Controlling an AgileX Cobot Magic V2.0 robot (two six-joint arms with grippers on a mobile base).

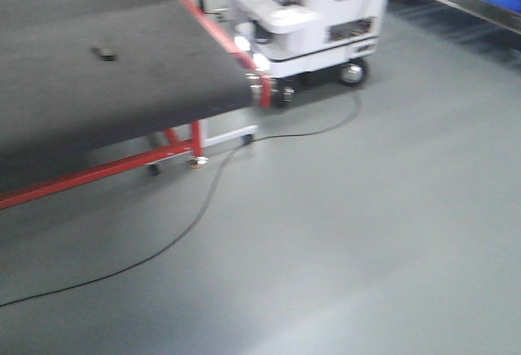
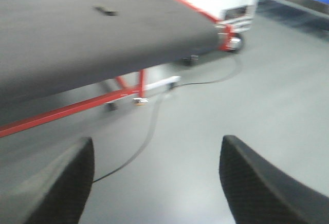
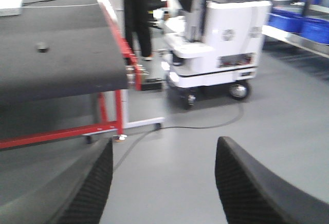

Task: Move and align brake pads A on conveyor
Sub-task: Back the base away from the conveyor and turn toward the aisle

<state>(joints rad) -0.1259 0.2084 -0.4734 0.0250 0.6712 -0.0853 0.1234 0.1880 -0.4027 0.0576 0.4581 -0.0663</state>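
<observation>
We are not at the belt yet. Our left gripper [image 2: 157, 149] is spread wide and holds nothing. Our right gripper [image 3: 164, 149] is wide and empty too. Both hang over the grey floor, off the end of the conveyor [image 1: 122, 94]. On the dark belt we see only one small dark thing, far from both grippers. We think it is a brake pad A [image 1: 103, 53], but the pictures are too blurry to be sure. No other pads are in view. What could go wrong? A black cable [image 1: 195, 216] lies on the floor by the red legs, and our wheels could catch it if we roll in. A white robot [image 1: 317, 13] stands close to the belt's end, and we could bump it. If we reach in a hurry, we could miss the pad or push it crooked.
</observation>
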